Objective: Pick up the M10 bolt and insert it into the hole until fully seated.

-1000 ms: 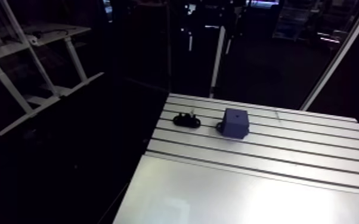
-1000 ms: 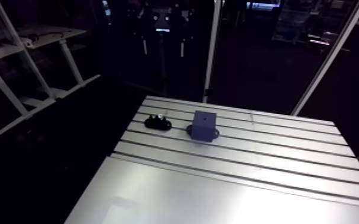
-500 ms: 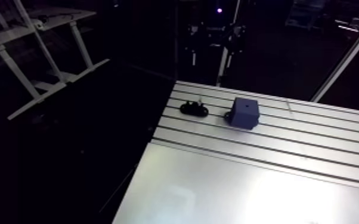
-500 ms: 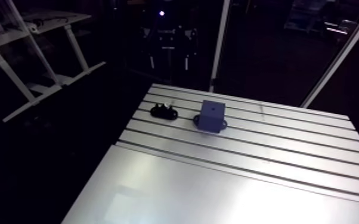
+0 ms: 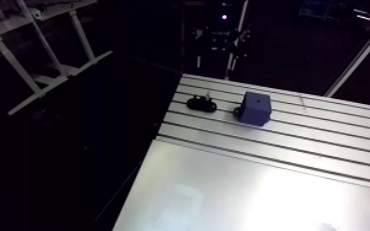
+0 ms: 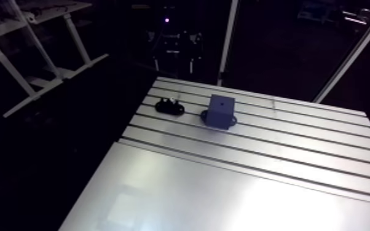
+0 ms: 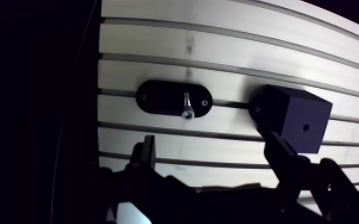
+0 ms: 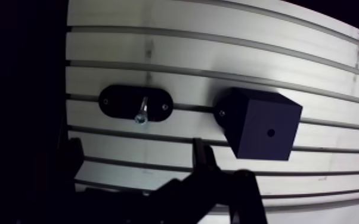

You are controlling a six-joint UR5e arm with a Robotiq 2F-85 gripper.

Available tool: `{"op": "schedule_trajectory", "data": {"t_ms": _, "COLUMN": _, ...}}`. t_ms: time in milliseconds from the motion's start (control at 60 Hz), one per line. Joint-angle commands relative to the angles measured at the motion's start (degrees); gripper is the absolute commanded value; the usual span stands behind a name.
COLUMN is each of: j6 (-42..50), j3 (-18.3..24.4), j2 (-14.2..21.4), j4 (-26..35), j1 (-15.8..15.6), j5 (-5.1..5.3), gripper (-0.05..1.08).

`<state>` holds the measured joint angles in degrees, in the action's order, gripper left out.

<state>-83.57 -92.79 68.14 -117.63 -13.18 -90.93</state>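
Two fingers [image 7: 144, 152] apart, nothing clamped between. Hovers, as gripper [image 7: 213, 154], over slotted aluminium table [image 7: 217, 53]. Ahead of the fingers, nearer one of them: M10 bolt [image 7: 186, 107], silvery, sticking up out of a black oval holder [image 7: 158, 97]. Ahead of the other finger, close beyond its tip: dark blue block [image 7: 295, 116], small hole [image 7: 305, 127] in the side facing the gripper. Holder and block near each other, not touching.
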Motion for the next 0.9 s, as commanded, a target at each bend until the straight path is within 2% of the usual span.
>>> {"op": "schedule_trajectory", "data": {"t_ms": 17, "j6": 0.03, "j3": -0.24, "j2": -1.62, "j4": -1.75, "j1": -0.33, "j5": 0.27, "gripper": 0.01}}
{"op": "schedule_trajectory", "data": {"t_ms": 900, "j6": 0.30, "j3": -2.35, "j2": -4.72, "j4": -3.96, "j1": -0.80, "j5": 0.00, "gripper": 0.01}}
